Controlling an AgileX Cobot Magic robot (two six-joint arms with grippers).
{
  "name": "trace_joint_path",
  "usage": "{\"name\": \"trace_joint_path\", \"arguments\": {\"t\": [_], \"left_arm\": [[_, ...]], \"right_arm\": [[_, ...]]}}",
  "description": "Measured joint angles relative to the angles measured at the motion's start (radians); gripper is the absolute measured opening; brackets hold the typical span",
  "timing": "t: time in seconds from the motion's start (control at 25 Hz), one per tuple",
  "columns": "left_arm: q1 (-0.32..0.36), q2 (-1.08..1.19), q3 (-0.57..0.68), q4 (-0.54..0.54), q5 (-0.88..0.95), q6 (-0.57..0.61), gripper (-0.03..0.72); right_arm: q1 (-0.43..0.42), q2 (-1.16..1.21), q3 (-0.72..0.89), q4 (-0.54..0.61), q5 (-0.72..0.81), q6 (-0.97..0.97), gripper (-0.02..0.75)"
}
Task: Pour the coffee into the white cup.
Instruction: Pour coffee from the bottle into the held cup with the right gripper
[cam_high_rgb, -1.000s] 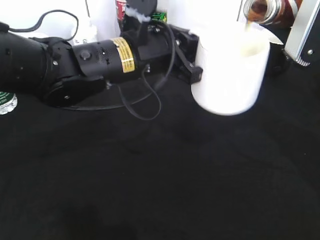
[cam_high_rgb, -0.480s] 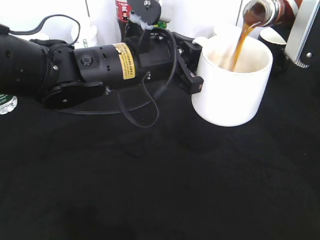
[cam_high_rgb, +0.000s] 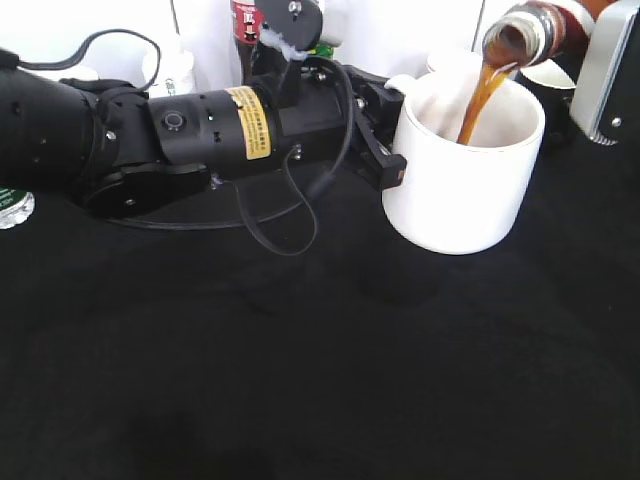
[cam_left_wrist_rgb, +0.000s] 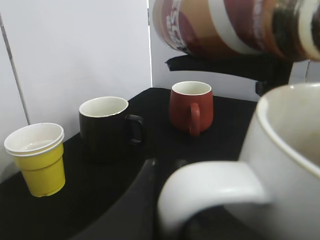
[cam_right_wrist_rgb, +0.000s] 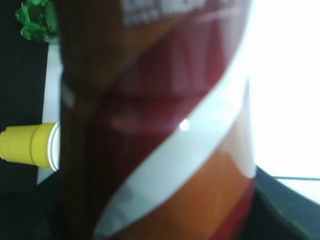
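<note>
The white cup (cam_high_rgb: 462, 190) is held above the black table right of centre. My left gripper (cam_high_rgb: 388, 152) is shut on its loop handle (cam_left_wrist_rgb: 207, 187), and one dark finger shows beside the handle. My right gripper (cam_high_rgb: 603, 65) is shut on the coffee bottle (cam_high_rgb: 532, 27), which is tipped mouth-down above the cup's far rim. A brown stream of coffee (cam_high_rgb: 478, 100) falls from its mouth into the cup. The bottle's red-orange label fills the right wrist view (cam_right_wrist_rgb: 160, 130) and hangs over the cup in the left wrist view (cam_left_wrist_rgb: 225, 25).
A black mug (cam_left_wrist_rgb: 107, 125), a red mug (cam_left_wrist_rgb: 191, 104) and a yellow paper cup (cam_left_wrist_rgb: 41, 159) stand beyond the white cup. A dark mug (cam_high_rgb: 553, 88) sits right behind it. A red-labelled bottle (cam_high_rgb: 243, 15) stands at the back. My left arm's cable (cam_high_rgb: 285, 215) loops above the table.
The white cup was blurred and in motion one second ago and now stands still. The coffee stream is still in full flow. The bottle has dipped slightly.
</note>
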Motion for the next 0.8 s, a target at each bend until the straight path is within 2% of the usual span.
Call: {"name": "trace_joint_path", "arguments": {"t": [0.8], "left_arm": [[0.000, 0.000, 0.000, 0.005, 0.005, 0.000, 0.055]], "right_arm": [[0.000, -0.002, 0.000, 0.000, -0.002, -0.072, 0.519]]}}
